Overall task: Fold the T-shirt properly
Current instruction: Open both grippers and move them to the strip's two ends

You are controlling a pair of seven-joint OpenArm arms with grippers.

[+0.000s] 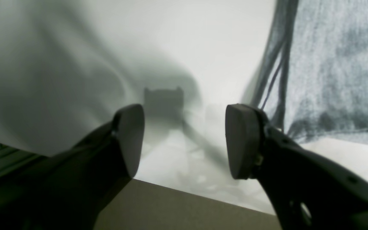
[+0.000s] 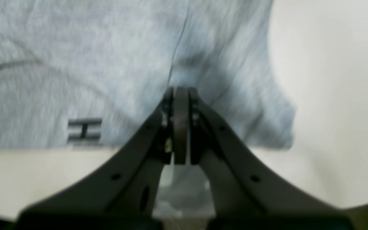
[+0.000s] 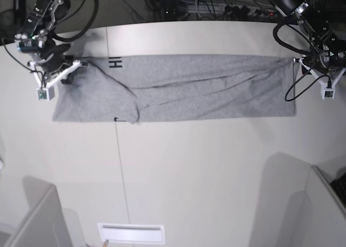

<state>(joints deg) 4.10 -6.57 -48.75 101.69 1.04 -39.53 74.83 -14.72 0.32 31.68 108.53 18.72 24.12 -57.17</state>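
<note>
T-shirt (image 3: 178,95) pinched by right gripper (image 2: 180,95); left gripper (image 1: 184,140) gapes, table (image 3: 216,171) beneath.

Robotics lab, white worktable (image 3: 216,166), tangled cables (image 3: 216,6) behind, partition panels (image 3: 32,220) alongside

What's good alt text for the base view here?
Seen from above, a grey T-shirt lies folded into a long horizontal band across a white table. The right gripper pinches its upper corner at the picture's left end, near black lettering, while the left gripper sits at the opposite end, open and not holding the cloth.
</note>
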